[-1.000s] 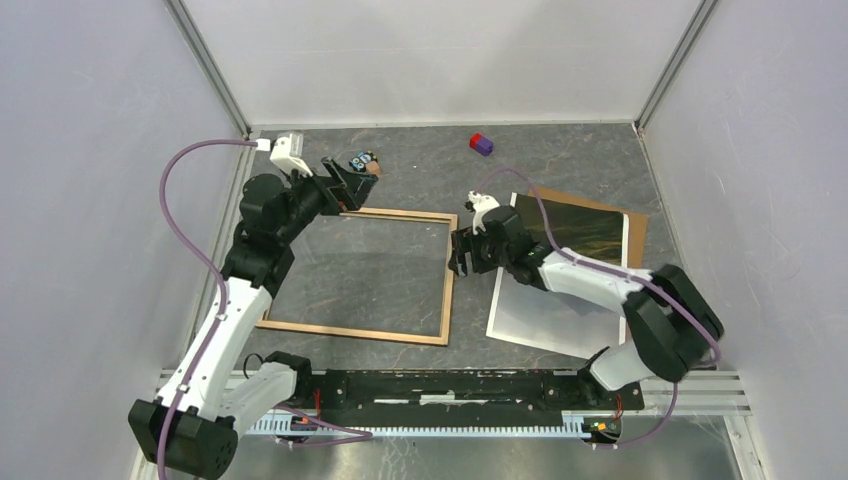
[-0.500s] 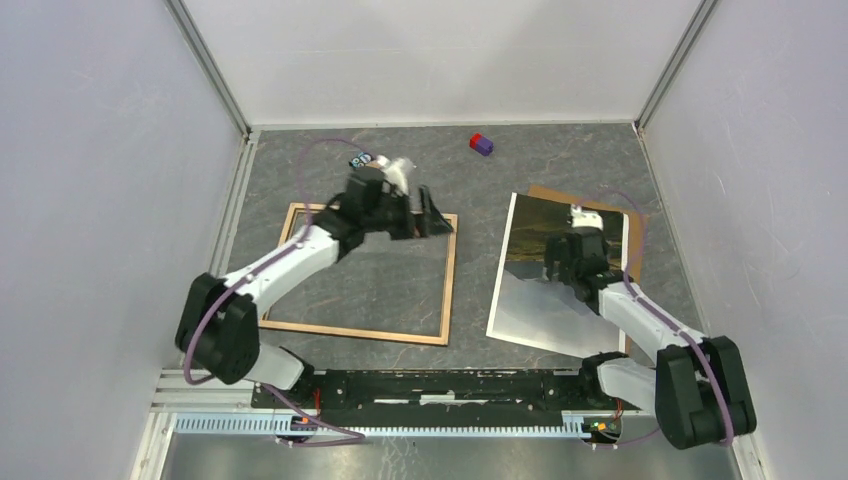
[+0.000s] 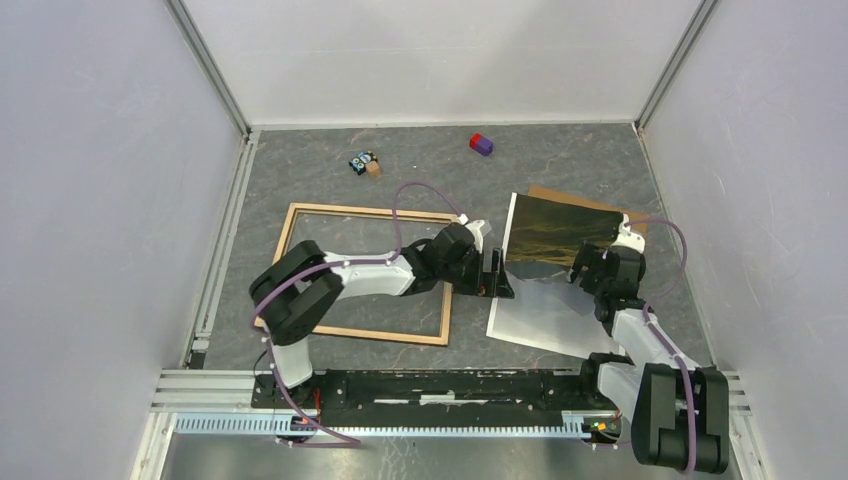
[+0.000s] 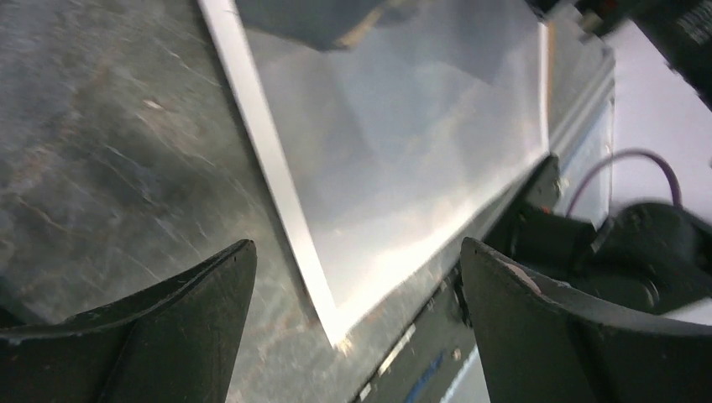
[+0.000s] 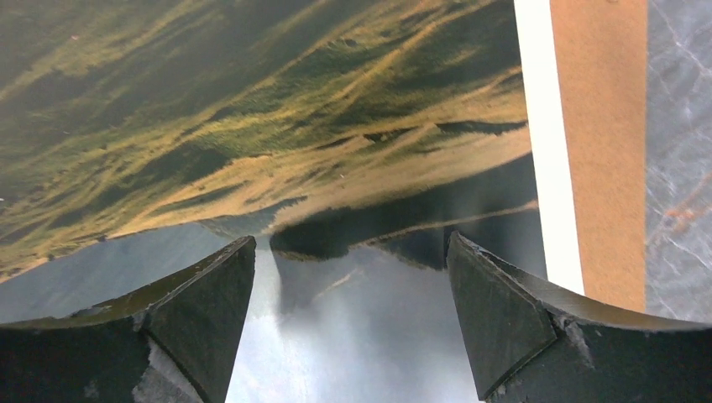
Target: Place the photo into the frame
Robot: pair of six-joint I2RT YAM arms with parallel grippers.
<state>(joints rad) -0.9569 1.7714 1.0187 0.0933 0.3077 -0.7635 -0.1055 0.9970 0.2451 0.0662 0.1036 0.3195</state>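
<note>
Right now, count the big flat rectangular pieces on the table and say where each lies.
3. The frame lies left of centre. The photo lies to its right. The backing board lies under the photo, with its far and right edges showing. Others could hide beneath.

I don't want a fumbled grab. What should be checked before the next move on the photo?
1. Left tool open: ok.
2. Right tool open: ok.
3. Photo landscape side up on the backing board: ok.
4. Photo's near corner between the left tool's fingers in the wrist view: ok.
5. Fingers low enough to catch the edge: cannot tell.
6. Frame free of arms: not ok, left arm crosses it.
</note>
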